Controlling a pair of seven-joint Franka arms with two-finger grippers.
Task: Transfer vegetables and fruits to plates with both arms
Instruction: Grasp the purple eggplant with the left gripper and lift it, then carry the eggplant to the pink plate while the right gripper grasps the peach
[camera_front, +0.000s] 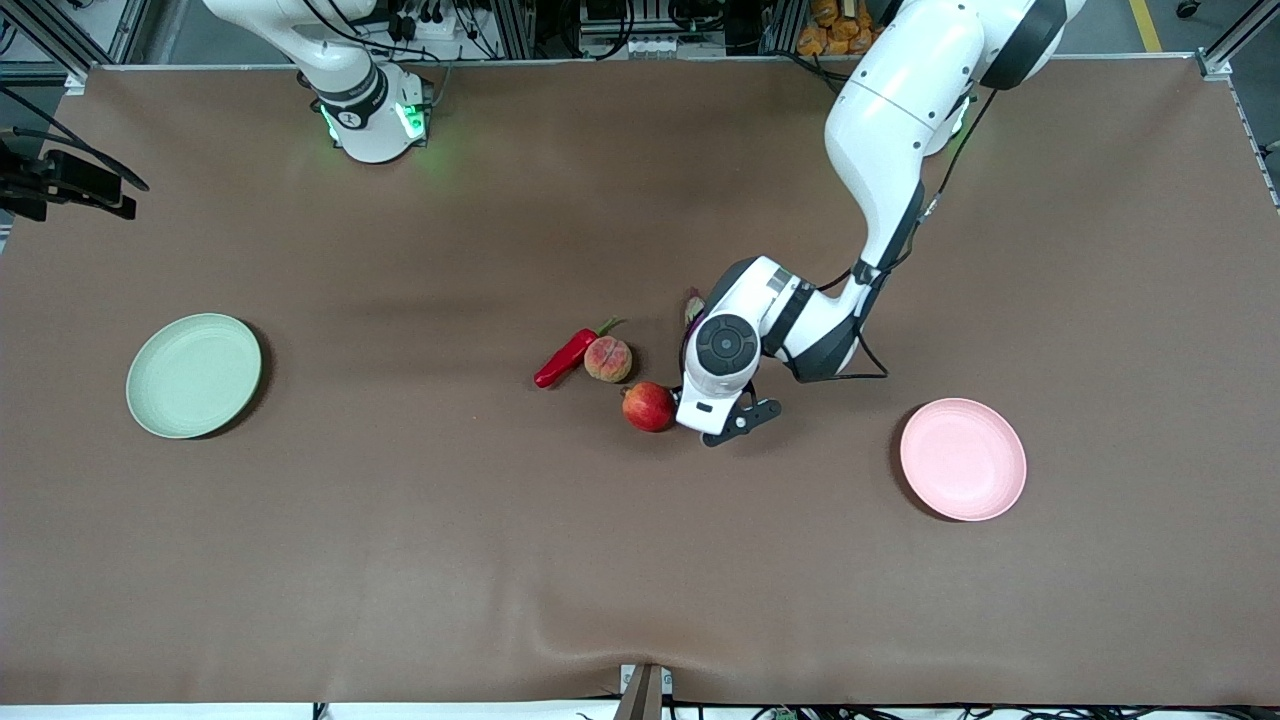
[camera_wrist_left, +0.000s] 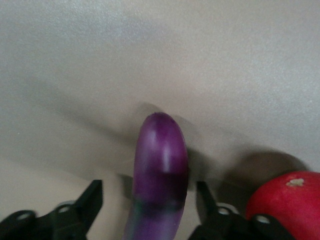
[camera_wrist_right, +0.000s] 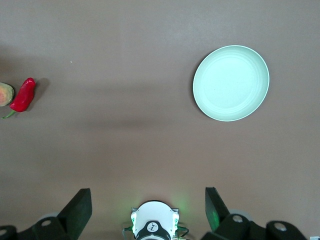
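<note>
The purple eggplant (camera_wrist_left: 161, 165) lies on the table between the fingers of my left gripper (camera_wrist_left: 148, 192), which is open with a gap on each side. In the front view only its pale cap end (camera_front: 692, 305) peeks out from under the left wrist. The pomegranate (camera_front: 648, 406) sits right beside that gripper, red at the edge of the left wrist view (camera_wrist_left: 287, 205). The peach (camera_front: 608, 359) and the red chili (camera_front: 565, 358) lie together toward the right arm's end. My right gripper (camera_wrist_right: 147, 200) waits open and empty, high over its own base.
The mint green plate (camera_front: 193, 375) sits empty toward the right arm's end, also in the right wrist view (camera_wrist_right: 231, 83). The pink plate (camera_front: 962, 458) sits empty toward the left arm's end. Brown cloth covers the table.
</note>
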